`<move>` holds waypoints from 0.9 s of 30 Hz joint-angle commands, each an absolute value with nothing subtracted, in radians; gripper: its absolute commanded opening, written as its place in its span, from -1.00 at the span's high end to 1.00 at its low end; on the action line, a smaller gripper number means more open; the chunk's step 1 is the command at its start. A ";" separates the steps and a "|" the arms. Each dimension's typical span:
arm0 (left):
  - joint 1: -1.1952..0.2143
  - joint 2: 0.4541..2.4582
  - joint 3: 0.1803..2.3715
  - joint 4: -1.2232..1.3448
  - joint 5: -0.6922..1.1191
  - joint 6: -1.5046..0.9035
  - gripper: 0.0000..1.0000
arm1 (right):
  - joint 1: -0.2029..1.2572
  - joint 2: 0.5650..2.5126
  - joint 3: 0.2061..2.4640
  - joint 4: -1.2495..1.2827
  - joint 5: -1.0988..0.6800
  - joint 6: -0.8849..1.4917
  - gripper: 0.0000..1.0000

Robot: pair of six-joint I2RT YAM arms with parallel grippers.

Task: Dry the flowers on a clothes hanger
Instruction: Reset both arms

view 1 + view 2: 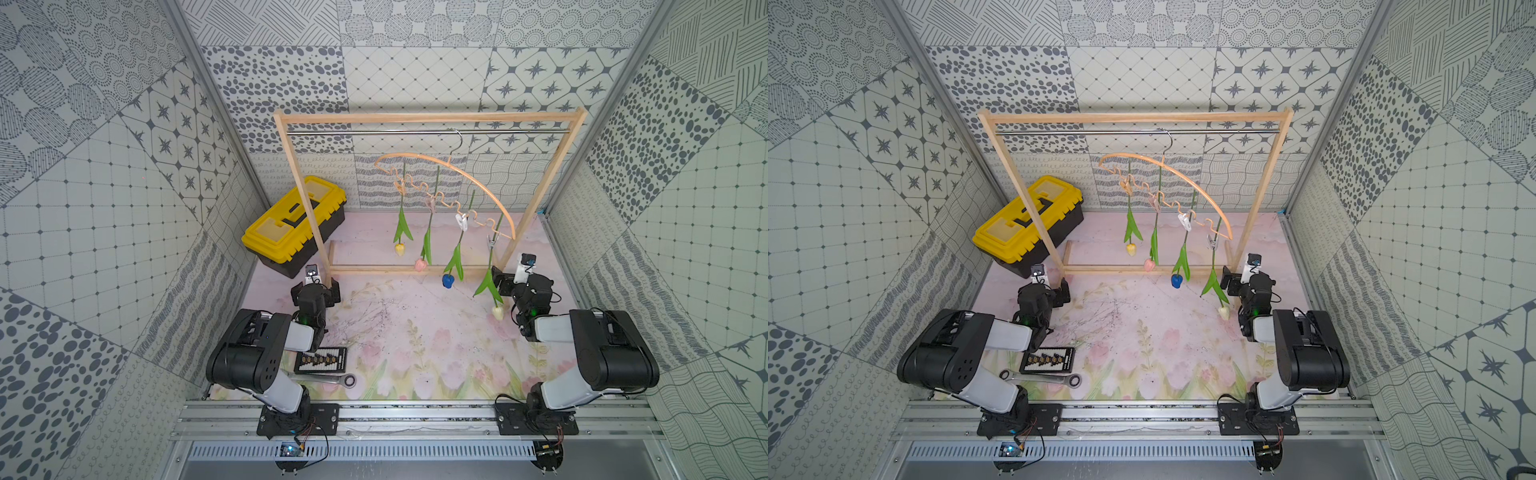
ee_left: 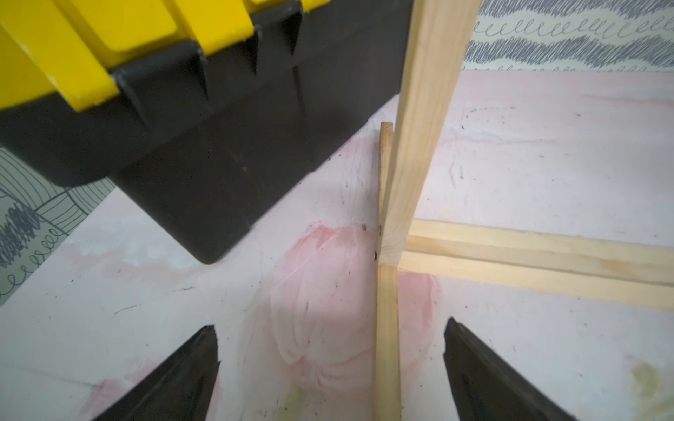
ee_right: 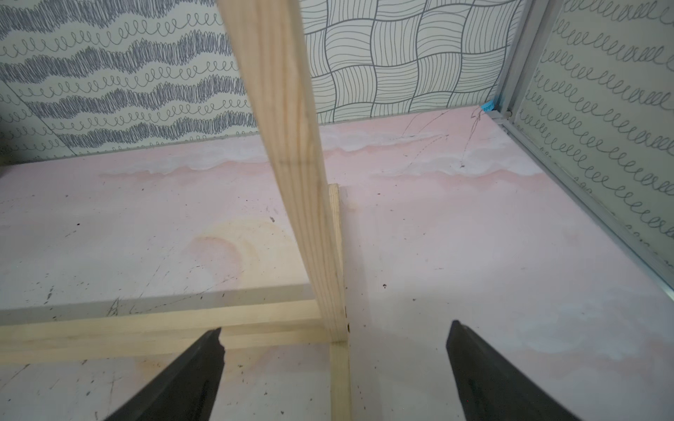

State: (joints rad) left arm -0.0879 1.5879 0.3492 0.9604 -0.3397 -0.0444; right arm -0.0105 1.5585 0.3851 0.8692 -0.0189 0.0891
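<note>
The clothes hanger [image 1: 449, 164] [image 1: 1167, 164] hangs by its hook from the steel rod of a wooden frame [image 1: 428, 117]. The flowers hang head-down from its wavy bar, held by clothespins: a yellow tulip [image 1: 399, 248], a pink one [image 1: 420, 264], a blue one [image 1: 447, 281] and a cream one [image 1: 498, 311]. My left gripper [image 1: 318, 286] [image 2: 331, 324] is open low at the frame's left post [image 2: 419, 127], with the foot strip between its jaws. My right gripper [image 1: 515, 278] [image 3: 336, 326] is open at the right post [image 3: 302, 182], close to the cream tulip's leaves. Neither holds anything.
A yellow and black toolbox [image 1: 293, 224] [image 2: 204, 120] stands at the back left, beside the left post. A black bit holder [image 1: 321, 359] and a wrench [image 1: 328, 378] lie near the left arm's base. Thin dark lines mark the flowered mat. Patterned walls close in three sides.
</note>
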 commanded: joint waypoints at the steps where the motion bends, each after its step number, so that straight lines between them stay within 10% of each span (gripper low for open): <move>1: -0.073 1.583 0.376 0.937 -0.249 -0.076 -0.98 | -0.001 1.552 0.398 0.859 -0.031 0.052 -1.00; 27: -0.075 1.589 0.387 0.924 -0.241 -0.064 -0.98 | 0.019 1.554 0.416 0.826 -0.035 0.024 -1.00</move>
State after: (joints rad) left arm -0.0769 1.5879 0.3782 0.9237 -0.2626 -0.0574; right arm 0.0132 1.5585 0.3985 0.8028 -0.0269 0.0330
